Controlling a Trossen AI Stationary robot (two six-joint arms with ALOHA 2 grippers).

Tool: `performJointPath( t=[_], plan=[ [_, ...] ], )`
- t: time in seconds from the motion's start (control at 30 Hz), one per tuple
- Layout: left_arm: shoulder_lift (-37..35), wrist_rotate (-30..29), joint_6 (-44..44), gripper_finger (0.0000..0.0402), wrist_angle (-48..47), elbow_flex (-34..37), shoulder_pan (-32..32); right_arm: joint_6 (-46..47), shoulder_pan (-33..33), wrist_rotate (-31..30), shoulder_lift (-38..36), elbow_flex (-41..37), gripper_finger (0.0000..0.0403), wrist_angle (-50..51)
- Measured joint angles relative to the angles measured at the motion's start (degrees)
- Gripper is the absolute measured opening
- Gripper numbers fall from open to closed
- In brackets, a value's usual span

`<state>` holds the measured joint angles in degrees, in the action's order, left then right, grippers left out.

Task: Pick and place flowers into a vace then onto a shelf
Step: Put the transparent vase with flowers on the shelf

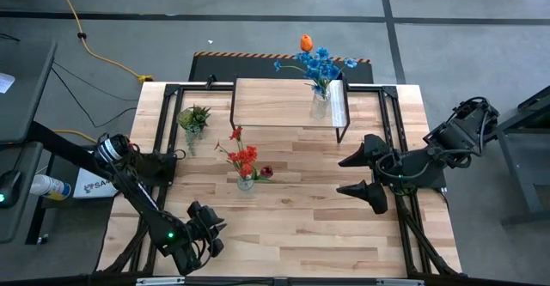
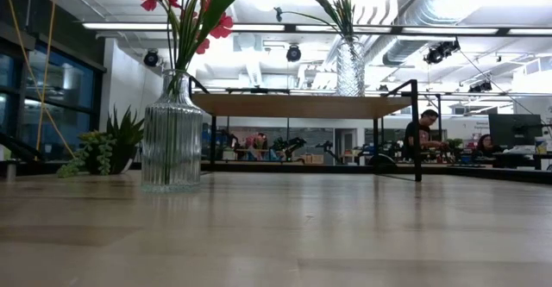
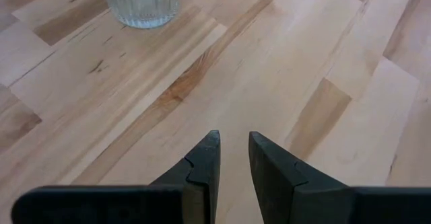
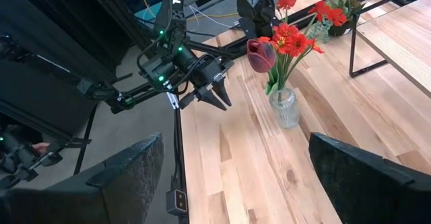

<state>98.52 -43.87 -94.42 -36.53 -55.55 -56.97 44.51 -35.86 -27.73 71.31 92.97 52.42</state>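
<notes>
- Right now your right gripper (image 1: 368, 173) hangs over the right side of the table (image 1: 326, 226) with its fingers spread wide and nothing between them.
- Your left gripper (image 1: 209, 228) sits low at the near left of the table, its fingers (image 3: 205, 163) a narrow gap apart and holding nothing.
- You can see a ribbed glass vase (image 1: 246, 182) between the two grippers, standing on the table with the red flowers (image 4: 291, 38) and the dark pink bud (image 4: 260, 54) in it.
- On the shelf (image 1: 275, 101) at the far side, toward its right end, stands a second glass vase (image 1: 320, 106) holding the blue flowers (image 1: 320, 63) and the orange tulip (image 1: 306, 42).
- Left of the shelf you have a small green potted plant (image 1: 192, 118) on the table.
</notes>
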Motion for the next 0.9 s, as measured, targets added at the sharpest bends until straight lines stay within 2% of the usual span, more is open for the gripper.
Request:
performJointPath(
  t=[0.2, 0.33, 0.57, 0.73, 0.9],
  plan=[
    [0.0, -0.46, -6.1, 0.0113, -1.39, 0.0, 0.0, 0.0, 0.0, 0.0, 0.0, 0.0, 0.0358, 0.0],
    [0.0, -0.58, -6.66, 0.0125, -1.54, 0.0, 0.0, 0.0, 0.0, 0.0, 0.0, 0.0, 0.0358, 0.0],
    [0.0, -0.4, -10.83, 0.0208, -3.86, 0.66, 1.53, 0.0, 0.0, 0.0, 0.0, 0.0, 0.0358, -0.02],
    [0.0, 1.82, -10.71, 0.0272, -3.94, 2.89, 3.99, 0.0, 0.0, 0.01, 0.0, 0.0, 0.0358, -0.56],
    [0.02, 1.76, -8.87, 0.0314, -3.69, 4.2, 6.49, -0.02, 0.0, 0.0, 0.0, 0.0, 0.0358, -0.63]
  ],
)
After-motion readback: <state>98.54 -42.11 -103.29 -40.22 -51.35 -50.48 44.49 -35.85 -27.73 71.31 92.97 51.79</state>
